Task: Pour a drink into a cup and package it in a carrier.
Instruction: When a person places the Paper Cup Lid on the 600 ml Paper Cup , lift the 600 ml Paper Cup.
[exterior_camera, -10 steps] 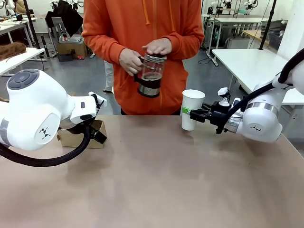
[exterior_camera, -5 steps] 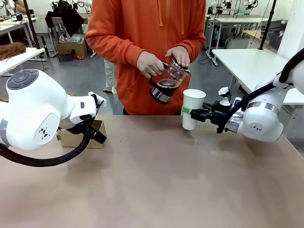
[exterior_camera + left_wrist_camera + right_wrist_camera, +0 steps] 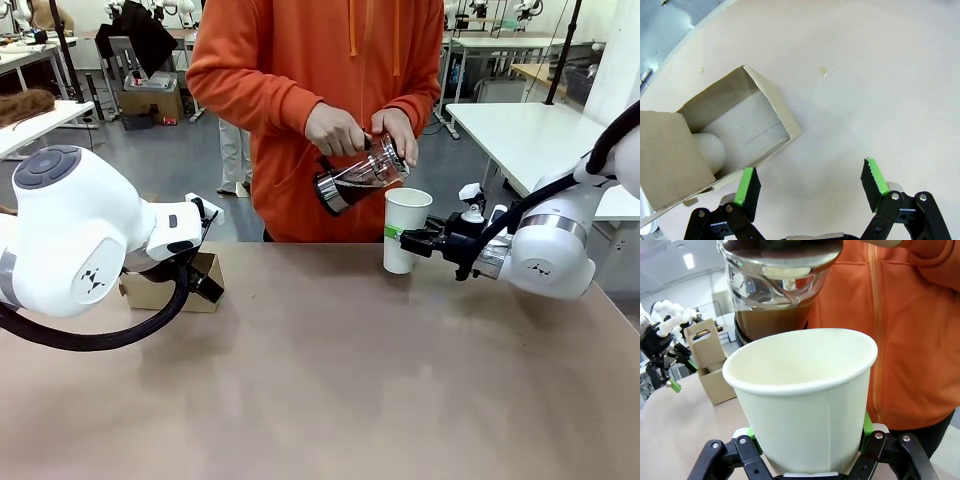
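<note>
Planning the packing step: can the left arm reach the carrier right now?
Probably yes. The left gripper hangs open just above and beside the carrier, with nothing between them; one pad sits by its edge.

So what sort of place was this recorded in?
Likely a robotics lab or workshop: a white robot arm at a shared table, more white worktables behind the person, bare grey floor.

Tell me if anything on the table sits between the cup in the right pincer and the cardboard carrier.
Nothing visible does. The right pincer grips the paper cup near the far edge; the carrier sits to the left, with the open left pincer above the table beside it.
</note>
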Action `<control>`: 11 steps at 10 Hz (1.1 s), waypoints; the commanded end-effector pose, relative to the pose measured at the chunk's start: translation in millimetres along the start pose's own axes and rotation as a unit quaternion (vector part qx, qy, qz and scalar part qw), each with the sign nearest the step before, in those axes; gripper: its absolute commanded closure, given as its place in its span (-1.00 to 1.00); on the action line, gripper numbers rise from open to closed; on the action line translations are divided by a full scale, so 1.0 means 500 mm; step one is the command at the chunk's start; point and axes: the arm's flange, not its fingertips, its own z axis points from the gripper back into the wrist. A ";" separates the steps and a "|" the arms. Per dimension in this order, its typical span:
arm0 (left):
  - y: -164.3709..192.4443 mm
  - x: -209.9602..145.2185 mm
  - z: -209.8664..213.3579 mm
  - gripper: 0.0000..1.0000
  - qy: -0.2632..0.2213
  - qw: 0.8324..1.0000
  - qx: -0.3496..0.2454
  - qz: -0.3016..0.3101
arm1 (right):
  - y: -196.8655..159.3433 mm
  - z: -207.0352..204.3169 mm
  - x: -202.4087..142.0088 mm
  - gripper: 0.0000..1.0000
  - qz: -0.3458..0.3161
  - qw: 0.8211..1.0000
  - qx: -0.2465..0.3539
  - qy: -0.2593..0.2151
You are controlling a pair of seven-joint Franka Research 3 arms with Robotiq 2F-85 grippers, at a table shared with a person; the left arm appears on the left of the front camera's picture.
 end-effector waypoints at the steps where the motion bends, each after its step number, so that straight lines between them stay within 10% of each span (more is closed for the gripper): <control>1: 0.000 0.000 0.001 -1.00 -0.001 1.000 -0.001 0.001 | 0.004 -0.004 0.007 -0.62 0.006 1.000 -0.006 0.000; 11: 0.000 0.000 0.001 -1.00 -0.001 1.000 -0.001 0.001 | 0.004 -0.004 0.007 -0.62 0.006 1.000 -0.006 0.000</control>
